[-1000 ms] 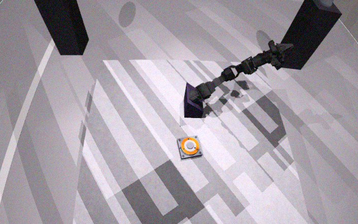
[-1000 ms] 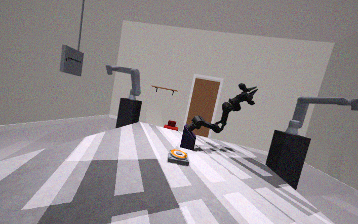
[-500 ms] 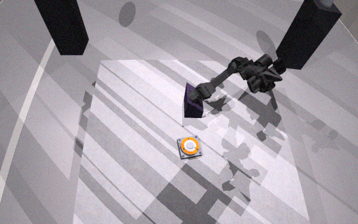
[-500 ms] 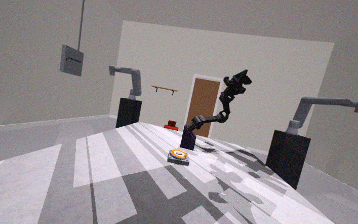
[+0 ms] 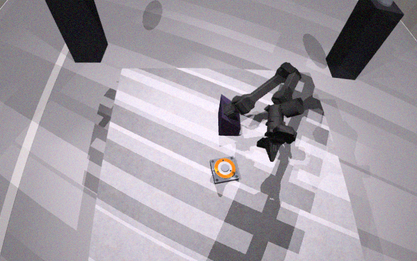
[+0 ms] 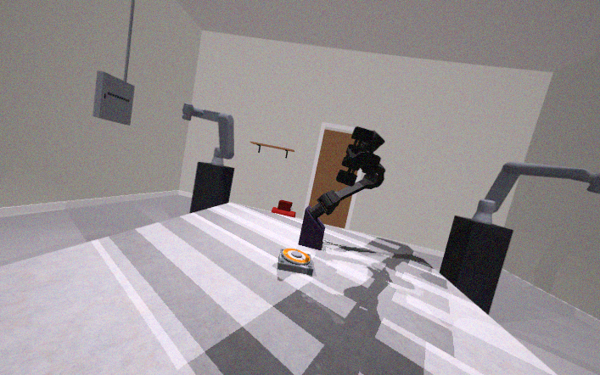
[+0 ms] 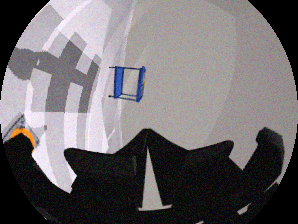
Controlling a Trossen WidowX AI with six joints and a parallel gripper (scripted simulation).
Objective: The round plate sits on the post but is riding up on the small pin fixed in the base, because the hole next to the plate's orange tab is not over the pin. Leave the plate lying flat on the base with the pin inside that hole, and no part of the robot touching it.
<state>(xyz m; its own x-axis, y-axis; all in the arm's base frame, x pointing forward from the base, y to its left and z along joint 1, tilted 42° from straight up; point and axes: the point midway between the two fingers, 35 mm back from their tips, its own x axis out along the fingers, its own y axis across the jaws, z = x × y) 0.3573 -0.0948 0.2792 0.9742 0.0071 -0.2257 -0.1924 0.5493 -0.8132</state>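
The plate (image 5: 225,167), an orange ring, sat on the grey square base (image 5: 216,179), around the pale round post (image 5: 225,167) at the base's centre. Base and plate lay on the striped table (image 5: 158,207), just in front of the arm's purple mount (image 5: 227,118). Neither the pin, the hole nor the orange tab could be made out in any view, so the plate's tilt and the tab's heading could not be confirmed.

The gripper (image 5: 272,152) was clenched, fingers brought together on nothing, and pointed roughly level, out over the table's edge. It hung well above the surface and off to one side of the base, on the side away from the mount's front corner, with no contact with the plate. In the wrist view the closed fingertips showed as a dark wedge, and only a sliver of orange (image 7: 20,135) appeared at the frame's left edge, so the plate was far off the gripper's axis.

Judged risks from here:
- With the tab's heading unresolved, a push on the rim could turn the plate the wrong way and leave the hole further from the pin.
- A downward press while the plate rode on the pin could jam it on the post rather than seat it.
- A descent off centre could strike the base and shift it.
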